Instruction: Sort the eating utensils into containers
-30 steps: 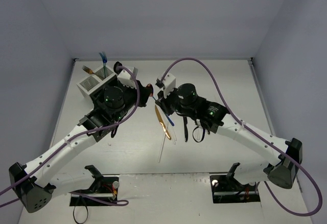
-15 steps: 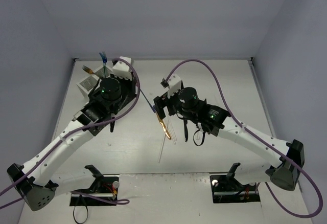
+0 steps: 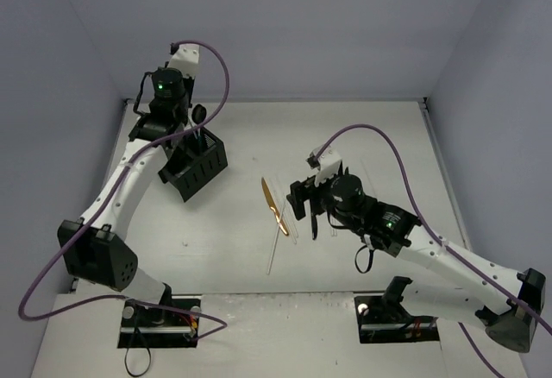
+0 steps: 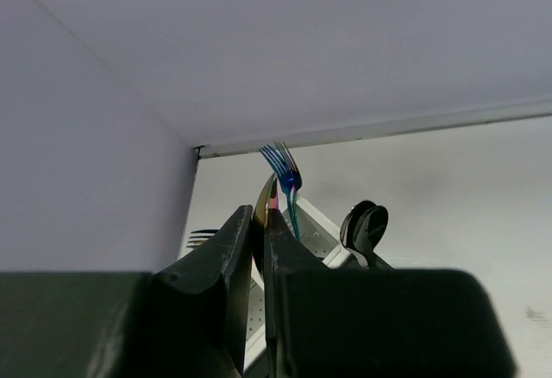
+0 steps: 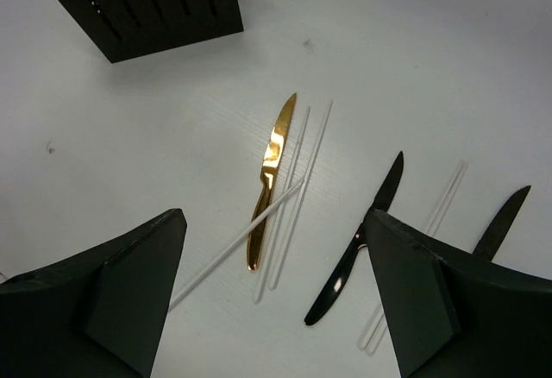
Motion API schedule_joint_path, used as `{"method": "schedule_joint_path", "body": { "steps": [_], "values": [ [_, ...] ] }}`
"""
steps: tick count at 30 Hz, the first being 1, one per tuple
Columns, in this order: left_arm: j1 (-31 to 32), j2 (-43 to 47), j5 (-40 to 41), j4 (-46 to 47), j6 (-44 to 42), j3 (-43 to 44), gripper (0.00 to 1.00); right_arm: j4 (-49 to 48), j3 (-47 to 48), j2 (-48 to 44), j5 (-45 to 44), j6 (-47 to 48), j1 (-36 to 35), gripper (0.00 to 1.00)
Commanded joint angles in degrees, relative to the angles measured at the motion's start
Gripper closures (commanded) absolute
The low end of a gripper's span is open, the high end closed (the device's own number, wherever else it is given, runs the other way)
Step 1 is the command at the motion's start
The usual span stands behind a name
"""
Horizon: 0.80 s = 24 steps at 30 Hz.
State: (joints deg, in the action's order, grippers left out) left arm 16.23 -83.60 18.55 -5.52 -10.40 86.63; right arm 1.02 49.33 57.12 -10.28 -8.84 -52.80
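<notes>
My left gripper is shut on a slim iridescent utensil whose tip pokes out between the fingers. It is held at the containers in the back left corner. A blue fork stands in the white bin and black spoons in the black bin. The black bin shows below the left arm. My right gripper hangs open above the table, nothing between its fingers. Under it lie a gold knife, clear plastic utensils and a black knife.
A second black knife and more clear plastic pieces lie to the right. Dark fork tines show left of the white bin. The back wall and left wall meet close behind the containers.
The right gripper opened, letting go of the slim utensil, and drew back toward the near right. The left arm swung up and back to the containers with that utensil in its jaws.
</notes>
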Motion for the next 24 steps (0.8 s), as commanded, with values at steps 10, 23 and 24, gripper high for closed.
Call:
{"method": "schedule_joint_path", "body": {
  "steps": [10,23,24],
  "values": [
    [-1.12,-11.27,-1.63,9.22,-3.24,0.62,1.0,-1.2,-4.17,-2.38,-5.73,-3.81,2.21,0.17],
    [-1.03,-5.32,-1.72,3.46,5.3,-3.25,0.48,6.24,-4.95,5.07,-4.84,-11.94,16.76,0.19],
    [-1.0,-4.3,-1.83,1.49,6.13,-2.95,0.44,7.24,-4.63,6.44,-4.95,-12.77,17.65,0.2]
  ]
}}
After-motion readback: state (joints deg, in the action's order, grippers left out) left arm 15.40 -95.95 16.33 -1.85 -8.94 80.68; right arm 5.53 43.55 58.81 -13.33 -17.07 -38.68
